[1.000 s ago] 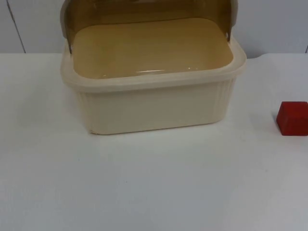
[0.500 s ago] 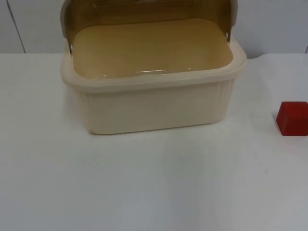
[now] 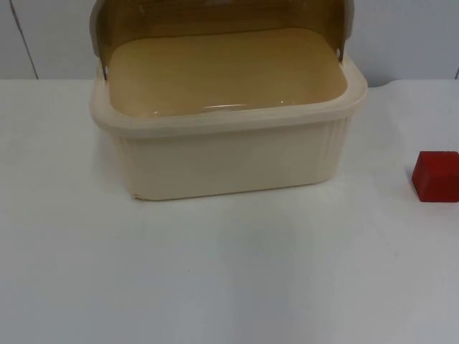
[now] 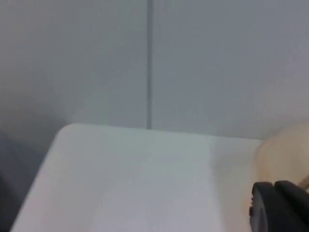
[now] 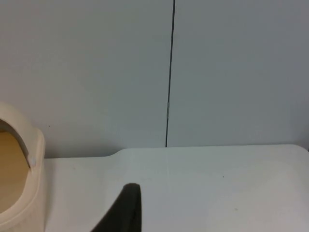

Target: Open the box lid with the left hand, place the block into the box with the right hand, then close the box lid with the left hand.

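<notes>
A cream ribbed box (image 3: 229, 161) stands at the back middle of the white table. Its translucent brown lid (image 3: 222, 68) is raised at the back, leaving the opening uncovered; the box is open. A red block (image 3: 436, 175) rests on the table to the right of the box, well apart from it. My left gripper (image 4: 277, 208) is in motion off to the left of the box (image 4: 285, 154), facing the grey wall. My right gripper (image 5: 123, 210) waits off to the right, with the box's rounded end (image 5: 19, 183) beside it. Neither gripper holds anything I can see.
The grey partition wall (image 3: 401, 36) closes the table behind the box. White table top (image 3: 229, 272) stretches in front of the box and around the block.
</notes>
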Controlling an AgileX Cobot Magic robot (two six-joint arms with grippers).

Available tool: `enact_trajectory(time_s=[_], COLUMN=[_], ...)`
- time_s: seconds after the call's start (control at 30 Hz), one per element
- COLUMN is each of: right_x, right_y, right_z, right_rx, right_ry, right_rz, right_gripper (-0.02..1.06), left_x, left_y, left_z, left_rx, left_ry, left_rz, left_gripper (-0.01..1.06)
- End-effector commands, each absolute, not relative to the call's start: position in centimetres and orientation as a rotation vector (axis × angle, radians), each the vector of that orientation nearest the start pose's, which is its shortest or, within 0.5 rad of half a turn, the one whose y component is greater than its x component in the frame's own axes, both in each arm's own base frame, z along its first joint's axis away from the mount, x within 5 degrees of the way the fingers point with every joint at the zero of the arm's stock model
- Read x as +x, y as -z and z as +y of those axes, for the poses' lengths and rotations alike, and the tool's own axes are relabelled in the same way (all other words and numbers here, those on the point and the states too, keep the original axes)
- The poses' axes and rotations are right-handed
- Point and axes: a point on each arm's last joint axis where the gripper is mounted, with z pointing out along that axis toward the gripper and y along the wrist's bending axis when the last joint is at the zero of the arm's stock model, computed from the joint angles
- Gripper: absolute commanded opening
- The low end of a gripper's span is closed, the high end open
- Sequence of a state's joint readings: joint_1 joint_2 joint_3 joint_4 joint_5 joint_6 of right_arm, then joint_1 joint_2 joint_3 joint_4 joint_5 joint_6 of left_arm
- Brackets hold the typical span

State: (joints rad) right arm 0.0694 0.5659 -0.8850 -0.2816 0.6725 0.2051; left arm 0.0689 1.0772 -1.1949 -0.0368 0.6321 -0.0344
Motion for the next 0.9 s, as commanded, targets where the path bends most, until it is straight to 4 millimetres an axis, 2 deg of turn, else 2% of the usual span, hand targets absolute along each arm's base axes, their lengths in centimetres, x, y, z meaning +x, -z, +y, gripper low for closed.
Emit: enact_trajectory(time_s=[0.0,0.07,0.1,0.13,0.17,0.2,0.23,0.47,0.57,0.87], right_x=[9.1,9.1,9.1,9.1,9.1,9.1,9.1,9.1,9.1,9.2], right_y=[-40.7,-40.6,-40.6,-40.6,-40.6,-40.6,-40.6,-40.6,-40.6,-40.9], right_z=[-0.9,-0.9,-0.9,-0.9,-0.9,-0.9,-0.9,-0.9,-0.9,-0.9], right_rx=[0.035,0.036,0.036,0.036,0.036,0.036,0.036,0.036,0.036,0.027], right_ry=[0.127,0.128,0.128,0.128,0.128,0.128,0.128,0.128,0.128,0.127], right_rz=[1.8,1.805,1.805,1.805,1.805,1.805,1.805,1.805,1.805,1.769], right_gripper=[1.05,1.05,1.05,1.05,1.05,1.05,1.05,1.05,1.05,1.05], left_x=[22.7,22.8,22.9,22.9,23.0,23.0,23.1,23.1,23.2,22.7], left_y=[-42.5,-42.6,-42.7,-42.7,-42.9,-43.0,-43.2,-43.2,-43.7,-43.3], left_z=[1.0,1.0,1.0,1.0,1.0,1.1,1.1,1.1,1.2,0.9], left_rx=[-0.107,-0.1,-0.1,-0.1,-0.101,-0.107,-0.107,-0.115,-0.117,-0.127], left_ry=[0.068,0.07,0.069,0.069,0.068,0.07,0.068,0.071,0.066,0.104], left_rz=[1.969,1.957,1.943,1.943,1.925,1.909,1.889,1.882,1.824,1.895], left_gripper=[0.13,0.34,0.51,0.51,0.68,0.9,1.05,1.05,1.05,1.05])
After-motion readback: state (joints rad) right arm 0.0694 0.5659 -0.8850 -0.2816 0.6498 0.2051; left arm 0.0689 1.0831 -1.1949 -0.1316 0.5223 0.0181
